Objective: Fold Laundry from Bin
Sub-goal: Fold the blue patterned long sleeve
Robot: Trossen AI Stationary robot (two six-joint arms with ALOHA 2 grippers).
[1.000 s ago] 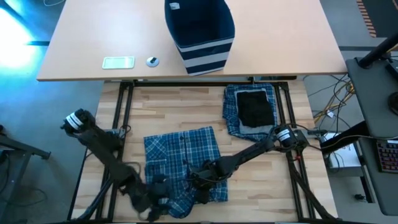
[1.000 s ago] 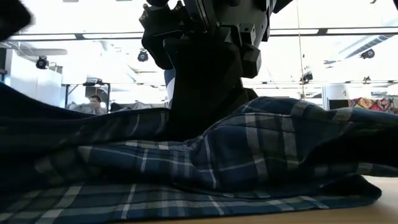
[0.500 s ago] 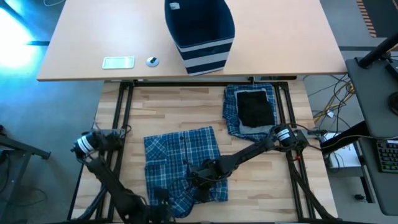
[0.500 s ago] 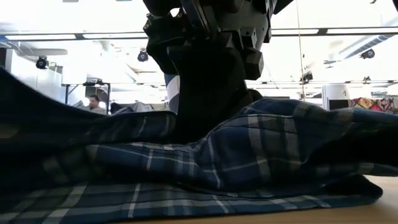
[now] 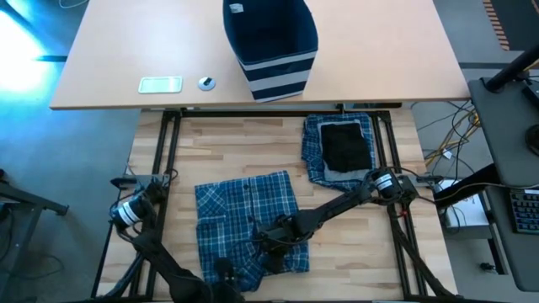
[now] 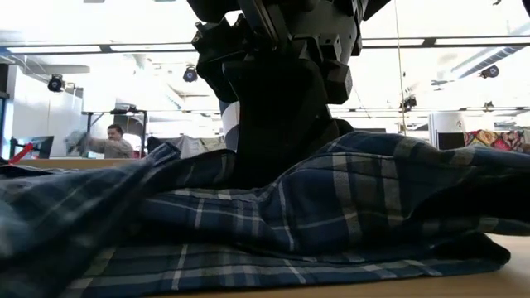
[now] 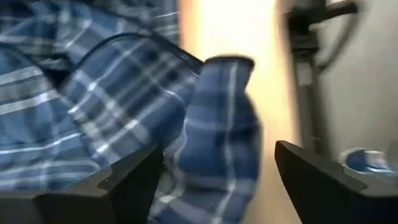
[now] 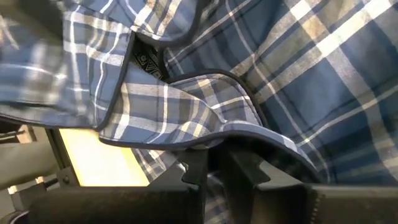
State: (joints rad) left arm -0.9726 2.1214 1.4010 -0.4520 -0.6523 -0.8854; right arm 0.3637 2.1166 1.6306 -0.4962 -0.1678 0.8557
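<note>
Shirt [image 5: 248,223], plaid, lies spread near the worktop's [image 5: 253,147] front edge, middle. My right tool [image 5: 274,244] is clamped shut on a fold of it; my left tool [image 5: 221,278], at the front edge, stands open with cloth loose between its fingers [image 7: 134,186]. I'd keep the right pinch steady, regrip the hem squarely, then fold flat.

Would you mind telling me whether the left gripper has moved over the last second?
Yes. The left gripper has come down towards the near table edge, over the plaid shirt, and now stands open.
</note>
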